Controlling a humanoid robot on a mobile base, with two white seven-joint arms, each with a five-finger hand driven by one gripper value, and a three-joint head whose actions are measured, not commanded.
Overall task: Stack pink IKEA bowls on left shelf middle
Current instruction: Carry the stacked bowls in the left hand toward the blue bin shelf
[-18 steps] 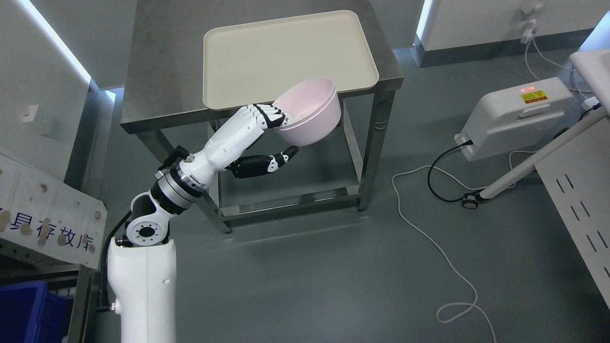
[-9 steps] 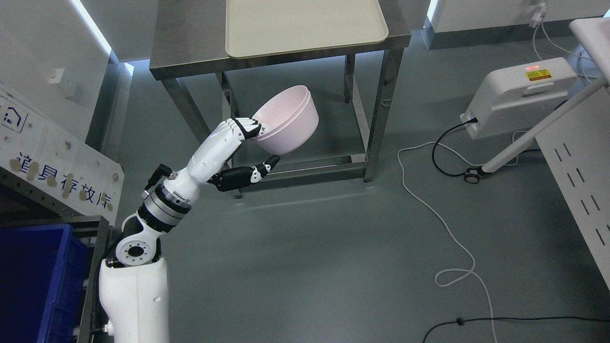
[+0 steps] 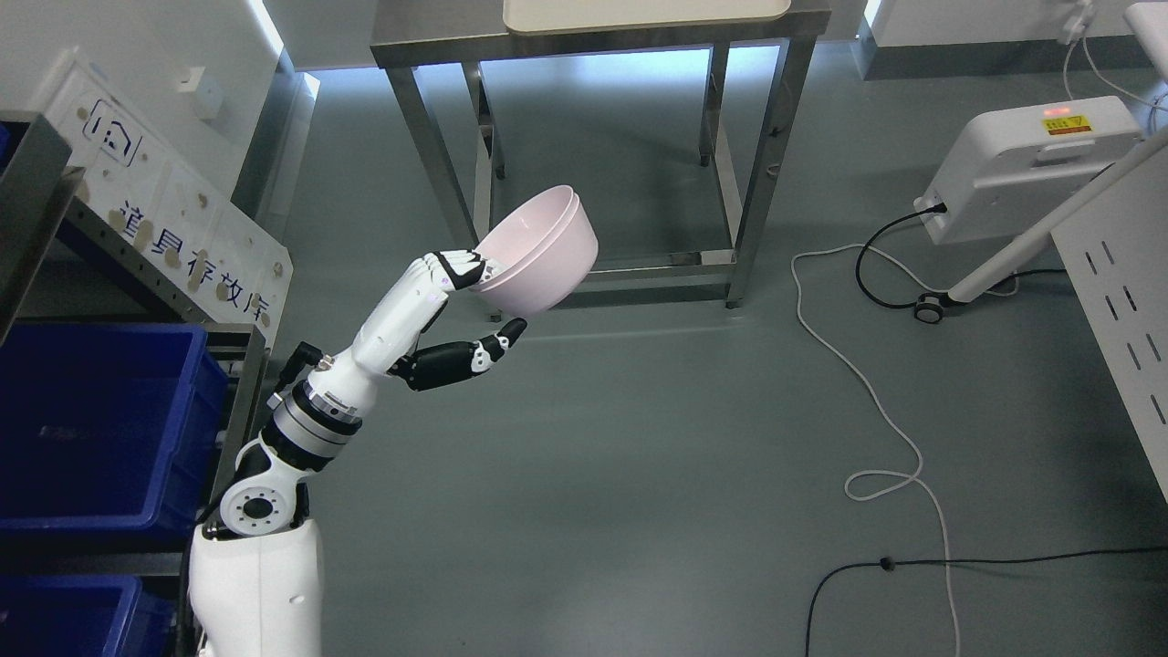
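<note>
My left hand (image 3: 470,301) holds two nested pink bowls (image 3: 540,251) in the air above the grey floor, in front of the steel table's legs. Its fingers (image 3: 454,270) hook over the near rim and the black thumb (image 3: 497,342) reaches under the bowls. The bowls are tilted, with the opening toward the upper left. The left arm rises from the lower left of the picture. A metal shelf (image 3: 55,210) with a white sign stands at the far left. My right arm is out of view.
A steel table (image 3: 438,41) with a beige tray (image 3: 639,14) stands at the top. Blue bins (image 3: 91,420) sit in the shelf at the left. A white device (image 3: 1031,164), white and black cables (image 3: 876,401) and a wheeled stand (image 3: 1031,251) occupy the floor at the right.
The camera has moved back and turned left: the table slid up the picture and the shelf with blue bins came into view. The left hand keeps the bowls, now off the table.
</note>
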